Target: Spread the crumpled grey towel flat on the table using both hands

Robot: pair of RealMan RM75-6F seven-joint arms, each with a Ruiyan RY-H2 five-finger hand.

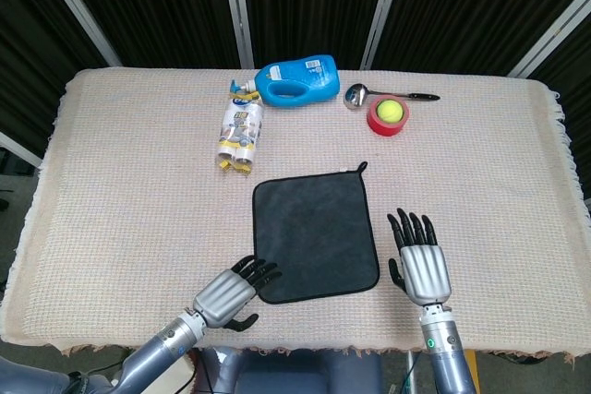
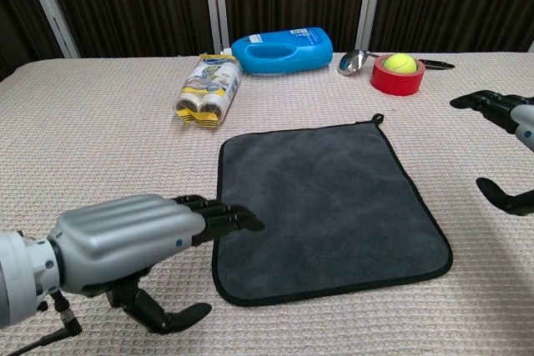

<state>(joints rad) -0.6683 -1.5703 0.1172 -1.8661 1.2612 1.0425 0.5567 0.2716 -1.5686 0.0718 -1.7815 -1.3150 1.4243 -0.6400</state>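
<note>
The dark grey towel [image 1: 314, 236] [image 2: 325, 203] lies spread flat as a square near the table's front middle, a small loop at its far right corner. My left hand [image 1: 228, 294] [image 2: 125, 243] hovers at the towel's near left corner with fingers stretched out and the thumb apart, holding nothing. Its fingertips [image 2: 242, 222] reach just over the towel's left edge. My right hand [image 1: 420, 263] [image 2: 505, 147] is open, fingers spread, above the table just right of the towel, apart from it.
At the back stand a blue detergent bottle [image 1: 298, 81], a pack of white rolls [image 1: 241, 134], a metal ladle [image 1: 369, 95] and a red tape roll [image 1: 388, 118] with a yellow ball in it. A beige woven cloth [image 1: 129, 191] covers the table.
</note>
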